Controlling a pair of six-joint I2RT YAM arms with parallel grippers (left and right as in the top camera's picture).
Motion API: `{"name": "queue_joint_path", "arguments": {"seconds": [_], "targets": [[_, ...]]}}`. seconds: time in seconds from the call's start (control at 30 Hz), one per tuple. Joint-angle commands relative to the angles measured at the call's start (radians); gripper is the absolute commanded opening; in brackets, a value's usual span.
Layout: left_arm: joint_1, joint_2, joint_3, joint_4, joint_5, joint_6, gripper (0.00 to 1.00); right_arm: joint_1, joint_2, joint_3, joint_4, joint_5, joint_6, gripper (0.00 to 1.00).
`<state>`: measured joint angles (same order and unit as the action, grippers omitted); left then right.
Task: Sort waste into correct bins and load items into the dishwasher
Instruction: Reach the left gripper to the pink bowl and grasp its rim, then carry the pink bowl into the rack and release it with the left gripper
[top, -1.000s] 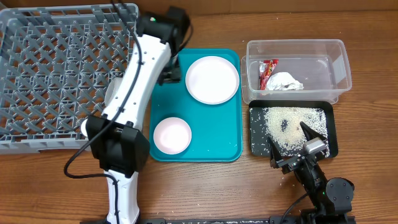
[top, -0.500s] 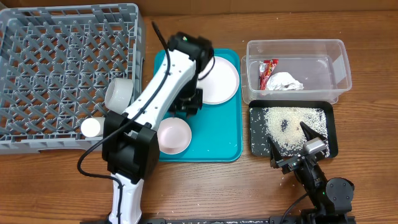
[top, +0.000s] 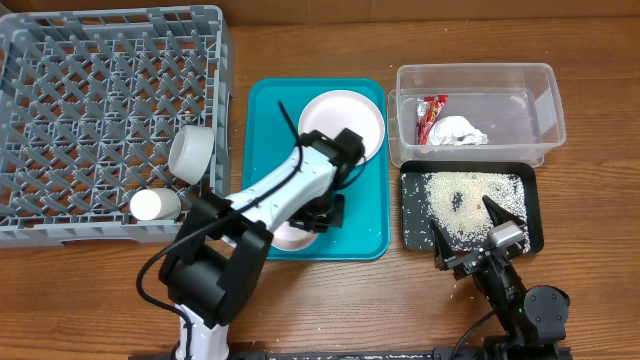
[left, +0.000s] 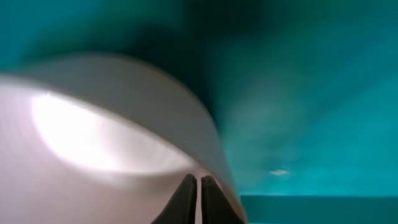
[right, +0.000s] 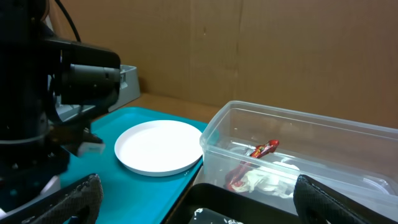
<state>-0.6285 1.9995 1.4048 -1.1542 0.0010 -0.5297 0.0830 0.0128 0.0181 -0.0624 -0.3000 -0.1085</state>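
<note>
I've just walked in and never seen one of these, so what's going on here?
The left claw is down on the small pink bowl on the teal tray, apparently pinching its rim. The plate sits beside it. A cup and pale bowl lie in the grey rack. Wrapper and paper wad are in the clear tub, rice in the black tray, with the right claw open at its edge.

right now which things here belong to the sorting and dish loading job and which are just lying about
Job: dish rack, pale bowl, cup, plate, pink bowl, clear tub, wrapper, paper wad, black tray, rice.
Lying about: teal tray under the dishes, cardboard wall.
</note>
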Motion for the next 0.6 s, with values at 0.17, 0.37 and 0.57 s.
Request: {"name": "queue_joint_path", "arguments": {"seconds": [0.17, 0.37, 0.57], "targets": [[-0.013, -0.003, 0.266, -0.159, 0.036, 0.037, 0.20, -0.005, -0.008, -0.010, 0.006, 0.000, 0.004, 1.00], [0.022, -0.016, 0.367, -0.341, -0.087, 0.035, 0.64, -0.005, -0.008, -0.010, 0.006, 0.000, 0.004, 1.00], [0.135, -0.016, 0.175, -0.317, -0.086, -0.003, 0.53, -0.005, -0.008, -0.010, 0.006, 0.000, 0.004, 1.00]]}}
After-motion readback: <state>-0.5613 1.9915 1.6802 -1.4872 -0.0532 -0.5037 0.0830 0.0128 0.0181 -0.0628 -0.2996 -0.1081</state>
